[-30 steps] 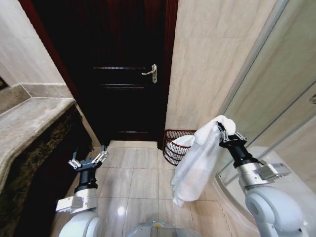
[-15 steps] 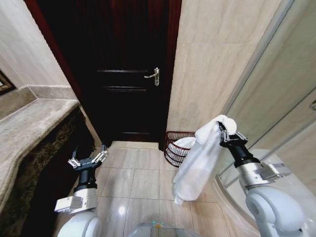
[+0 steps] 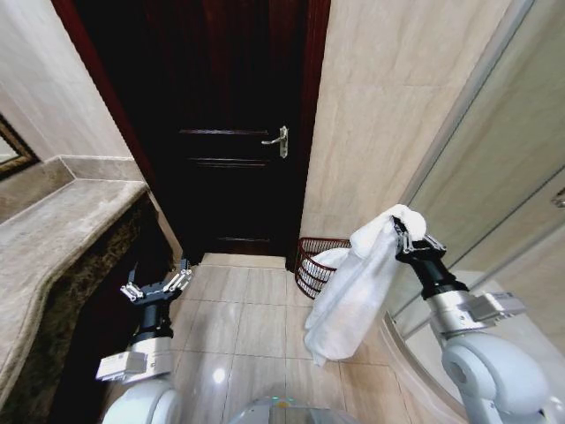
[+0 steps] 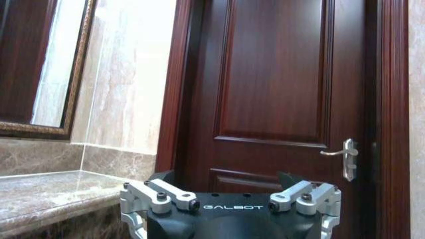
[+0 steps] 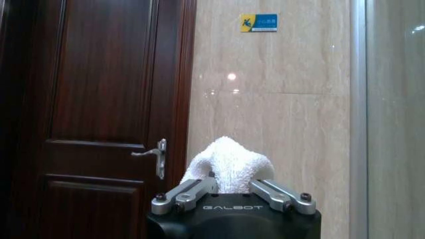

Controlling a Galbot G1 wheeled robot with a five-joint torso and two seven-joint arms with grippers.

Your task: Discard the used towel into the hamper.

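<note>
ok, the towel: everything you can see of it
The towel is white terry cloth, bunched at the top where the right gripper is shut on it, with a tuft poking up past the gripper. The rest hangs limp in long folds toward the tiled floor, its lower end clear of it. It hangs in front of the hamper, not in it.

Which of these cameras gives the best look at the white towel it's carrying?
The head view: the towel hangs full length from the right claw, in front of the hamper. The right wrist view catches just a bunched tuft between the claw's fingers. The left wrist view faces the door.
</note>
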